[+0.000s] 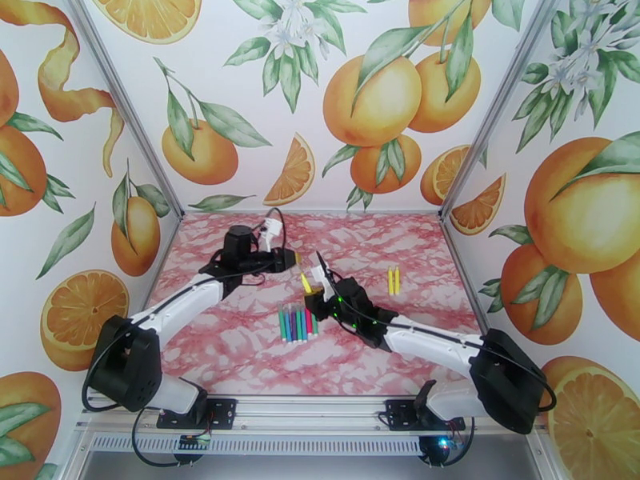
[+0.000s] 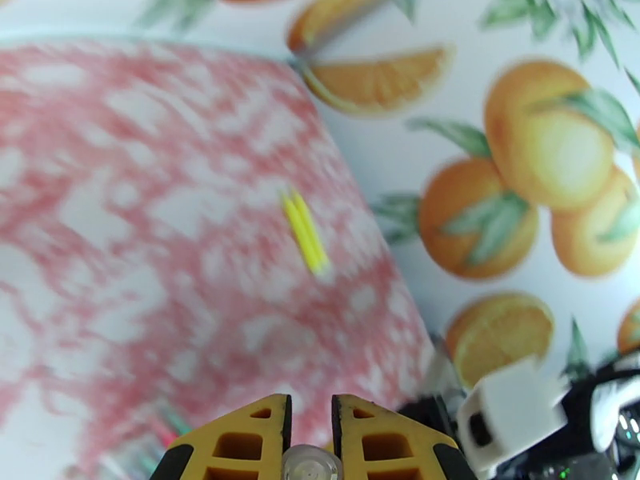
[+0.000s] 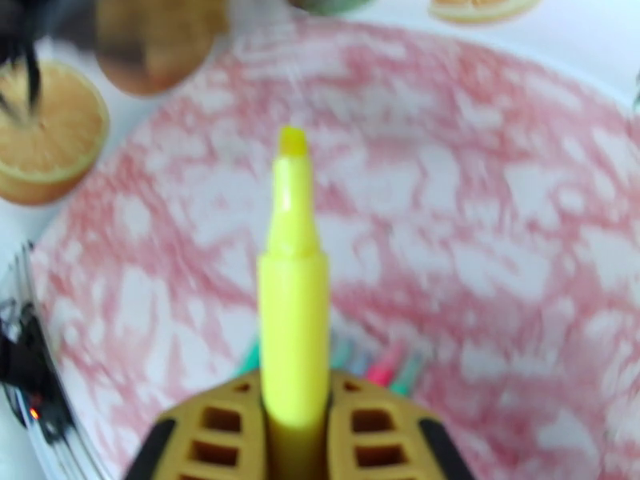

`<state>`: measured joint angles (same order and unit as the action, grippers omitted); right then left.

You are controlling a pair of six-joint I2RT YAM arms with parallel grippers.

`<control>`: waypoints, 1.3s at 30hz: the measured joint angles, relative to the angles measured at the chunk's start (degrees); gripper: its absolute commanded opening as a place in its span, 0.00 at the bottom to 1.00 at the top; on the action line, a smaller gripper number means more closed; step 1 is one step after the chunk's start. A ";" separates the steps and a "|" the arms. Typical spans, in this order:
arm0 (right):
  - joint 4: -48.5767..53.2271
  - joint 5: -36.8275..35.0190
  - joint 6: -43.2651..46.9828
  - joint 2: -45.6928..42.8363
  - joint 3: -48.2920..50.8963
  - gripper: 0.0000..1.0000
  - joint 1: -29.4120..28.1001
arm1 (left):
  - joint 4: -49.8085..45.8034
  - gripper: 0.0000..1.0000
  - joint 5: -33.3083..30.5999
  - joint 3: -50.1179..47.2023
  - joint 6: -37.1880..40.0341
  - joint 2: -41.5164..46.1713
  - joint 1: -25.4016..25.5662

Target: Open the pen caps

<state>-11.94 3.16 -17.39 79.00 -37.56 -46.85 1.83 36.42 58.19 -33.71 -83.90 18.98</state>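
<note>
Pointing up and away from its wrist camera, the yellow marker [image 3: 293,258] stands with its long axis in line with the fingers of the right gripper [image 3: 294,394]. Its wedge-shaped tip [image 3: 293,142] is bare, with no cap on it. The right jaws are nearly closed and clamp the marker's barrel low down, one finger on each side. From above, this marker hangs over the middle of the table [image 1: 240,346], leaning with its tip toward the far left and the other arm.

The left gripper [image 2: 310,402] is raised just beyond that tip, and its jaws are drawn in to a narrow slit. A small pale round cap [image 2: 310,466] sits pinched deep between them, seen end-on; its colour is hard to tell in the blur.

On the table, just in front of the right gripper, lies a row of markers [image 1: 298,323] in green, blue, purple and pink. They lie side by side and touching, with their long axes running from near to far. Whether their caps are on is too small to tell. Well apart to the right, a pair of yellow pens [image 1: 393,280] lies parallel, also running from near to far.
</note>
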 measured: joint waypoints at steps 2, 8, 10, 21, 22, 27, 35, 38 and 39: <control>1.29 -0.44 0.15 -0.02 0.79 0.01 0.00 | 0.31 0.00 -2.01 0.00 -0.42 0.83 -1.20; 2.10 -1.90 0.35 -1.70 1.62 0.01 0.00 | 0.50 0.00 -3.82 0.00 -0.66 1.73 -1.36; 2.08 -2.78 0.33 -2.32 1.62 0.01 0.00 | -0.15 0.00 -4.39 0.00 -0.28 1.75 -1.36; 5.68 -14.86 -0.79 -3.37 0.57 0.01 2.03 | -16.59 0.00 -12.50 3.15 8.02 1.77 -1.36; 6.08 -15.32 -0.81 -3.37 0.15 0.01 2.47 | -17.70 0.00 -13.05 3.37 8.68 1.77 -1.36; 9.09 -17.81 -1.68 -3.37 -2.29 0.00 5.25 | -24.02 0.00 -17.66 4.20 12.24 1.79 -1.36; 14.64 -19.76 -2.97 -3.37 -3.26 0.01 11.41 | -31.76 0.00 -25.86 4.35 16.48 1.77 -1.36; 17.05 -20.35 -2.93 -3.19 -3.85 0.01 12.81 | -33.51 0.00 -28.63 4.35 17.46 1.44 -1.36; 17.73 -20.52 -2.91 -3.15 -4.11 0.01 13.22 | -33.97 0.00 -29.42 4.37 17.64 1.20 -1.36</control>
<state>5.78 -17.37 -20.29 75.85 -41.67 -33.63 -32.14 7.01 62.57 -16.08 -82.70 17.63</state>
